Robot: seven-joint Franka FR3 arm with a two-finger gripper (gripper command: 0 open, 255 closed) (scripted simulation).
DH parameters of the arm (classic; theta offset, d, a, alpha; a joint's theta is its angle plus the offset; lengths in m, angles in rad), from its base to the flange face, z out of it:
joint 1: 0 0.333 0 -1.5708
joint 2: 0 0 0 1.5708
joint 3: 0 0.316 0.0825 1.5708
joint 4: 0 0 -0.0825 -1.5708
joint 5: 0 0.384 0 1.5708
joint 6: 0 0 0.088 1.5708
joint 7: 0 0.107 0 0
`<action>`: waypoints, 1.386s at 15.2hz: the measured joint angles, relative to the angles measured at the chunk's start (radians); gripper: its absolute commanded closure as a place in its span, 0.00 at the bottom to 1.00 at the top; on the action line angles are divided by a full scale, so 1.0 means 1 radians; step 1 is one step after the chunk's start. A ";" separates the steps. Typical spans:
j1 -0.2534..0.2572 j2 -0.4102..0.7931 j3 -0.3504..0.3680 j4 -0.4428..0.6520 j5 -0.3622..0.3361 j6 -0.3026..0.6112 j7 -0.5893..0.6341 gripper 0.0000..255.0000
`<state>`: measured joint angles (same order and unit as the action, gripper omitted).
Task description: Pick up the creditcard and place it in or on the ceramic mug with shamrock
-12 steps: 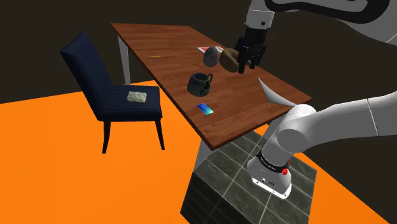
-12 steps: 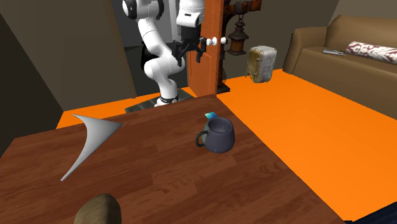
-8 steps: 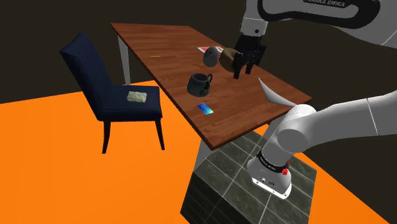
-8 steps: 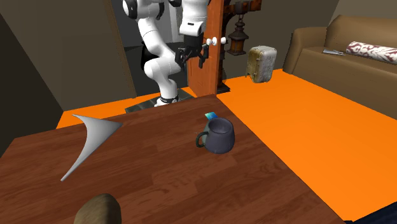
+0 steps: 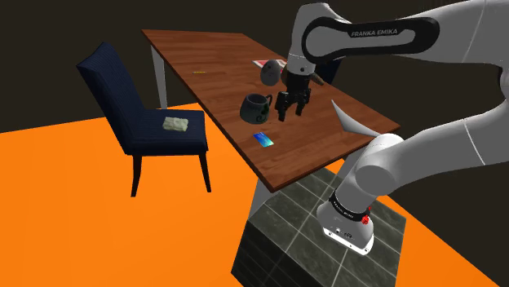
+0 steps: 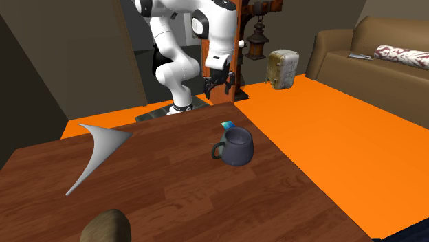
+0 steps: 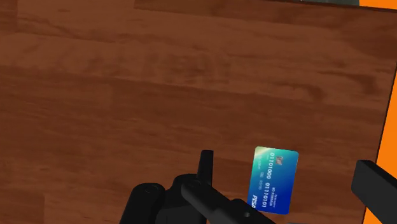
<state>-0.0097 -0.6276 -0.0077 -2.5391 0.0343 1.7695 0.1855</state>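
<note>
Blue card being seen flat near the table edge, gripper being held above it, fingers being held apart with nothing gripped, dark mug being seen upright just beyond the card.

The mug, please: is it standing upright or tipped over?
Upright: the mug stands on its base on the table, its open rim facing up.

White, glossy, dark-jointed arm of rounded links; pale "FRANKA EMIKA" lettering just behind the all-black two-finger gripper; small red stud on the base collar, farthest from the hand.
</note>
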 measured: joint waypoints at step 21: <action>0.022 0.261 0.048 -0.157 0.077 0.429 0.090 0.00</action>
<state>0.0126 -0.3670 0.0398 -2.6957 0.1112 2.1985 0.2754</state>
